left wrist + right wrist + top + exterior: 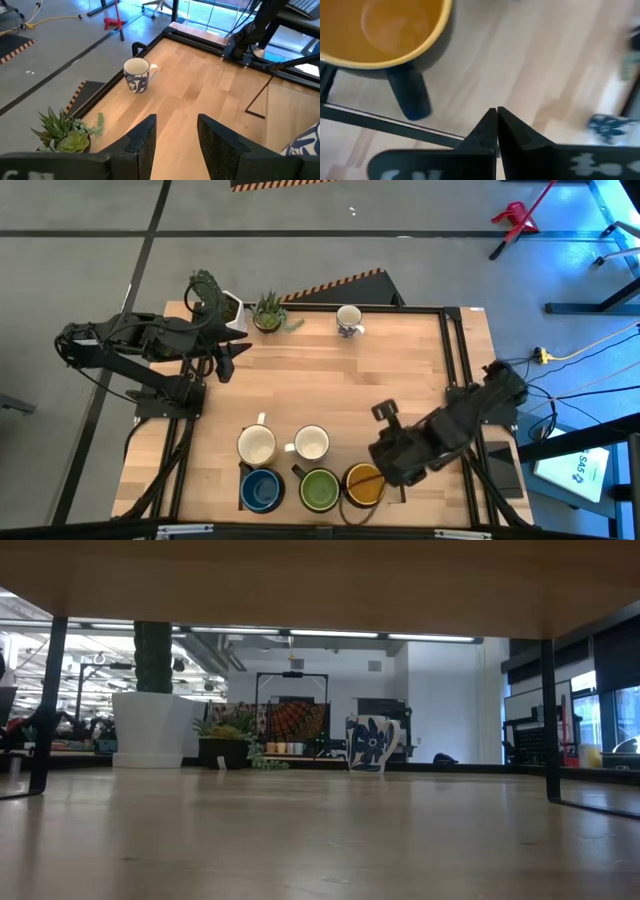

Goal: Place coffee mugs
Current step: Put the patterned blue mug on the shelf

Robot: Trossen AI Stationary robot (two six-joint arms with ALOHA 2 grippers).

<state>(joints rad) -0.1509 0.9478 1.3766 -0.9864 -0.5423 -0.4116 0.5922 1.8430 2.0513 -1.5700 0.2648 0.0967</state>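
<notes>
The right claw (496, 132) is pressed together, pinching nothing, and hangs just beside the orange-yellow mug (364, 484), whose dark handle (410, 97) shows close ahead of its tips. That mug stands on a raised wooden shelf at the near edge of the tabletop (400, 370), last in a row with the green mug (319, 489) and the blue mug (262, 490). Just behind them sit two cream-white mugs, one (257, 445) on the left and one (311, 444) beside it. So five mugs look placed in a tidy cluster.

The left claw (172, 137) is spread with nothing between its fingers, held above the tabletop near the far left corner, close to the spiky green plant (268, 311) and the white pot with the cactus (215, 300). It looks along the far edge toward the patterned mug (349, 321), which stands alone, well apart from the cluster.

By my reckoning that last mug is what remains: five are set down, one is left to fetch, and the right arm seems best placed for it.
</notes>
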